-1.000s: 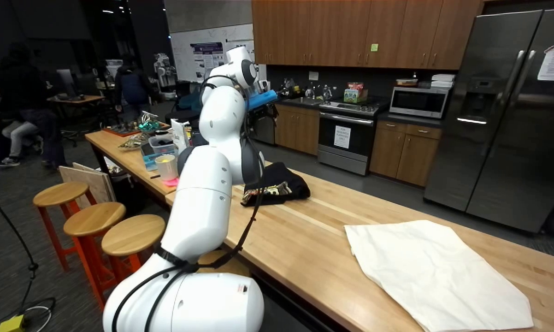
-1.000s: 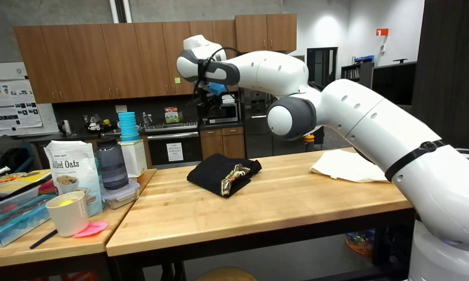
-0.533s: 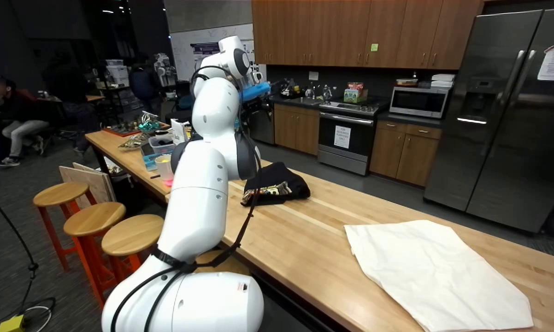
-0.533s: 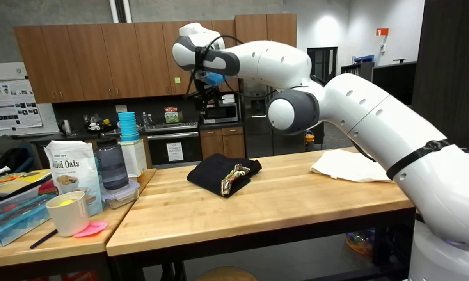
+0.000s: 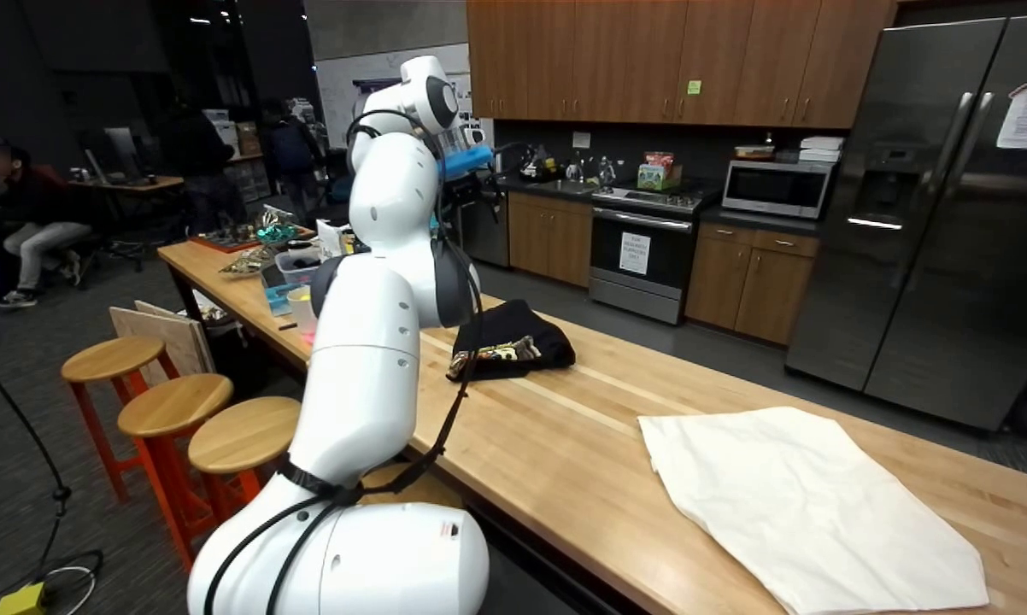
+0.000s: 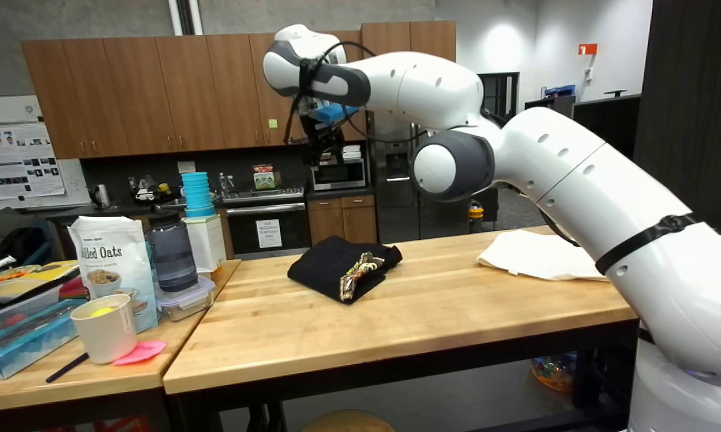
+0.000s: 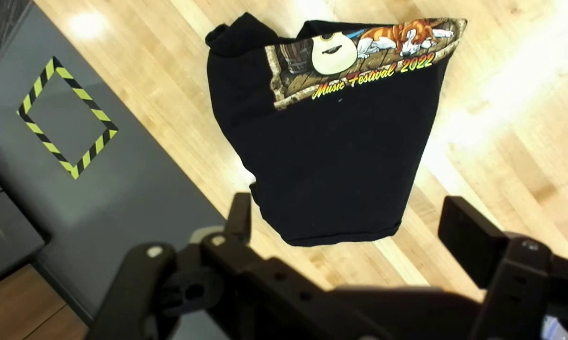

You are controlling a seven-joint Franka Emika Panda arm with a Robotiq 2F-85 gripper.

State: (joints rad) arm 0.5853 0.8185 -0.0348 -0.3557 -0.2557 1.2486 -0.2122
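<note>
Here, below the wide, empty end effector (image 7: pixel 352 224) lies a black garment (image 7: pixel 340 156); slow, level motion seems wisest.

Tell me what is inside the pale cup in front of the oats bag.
Something yellow shows in the open mouth of the cup; what it is, I cannot tell. The cup's wall hides whatever lies lower down.

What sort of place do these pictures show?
Probably a research lab's kitchen area: a black-and-steel oven carries a white paper sign apparently reading "For research purposes only", near a tall grey metal refrigerator.
</note>
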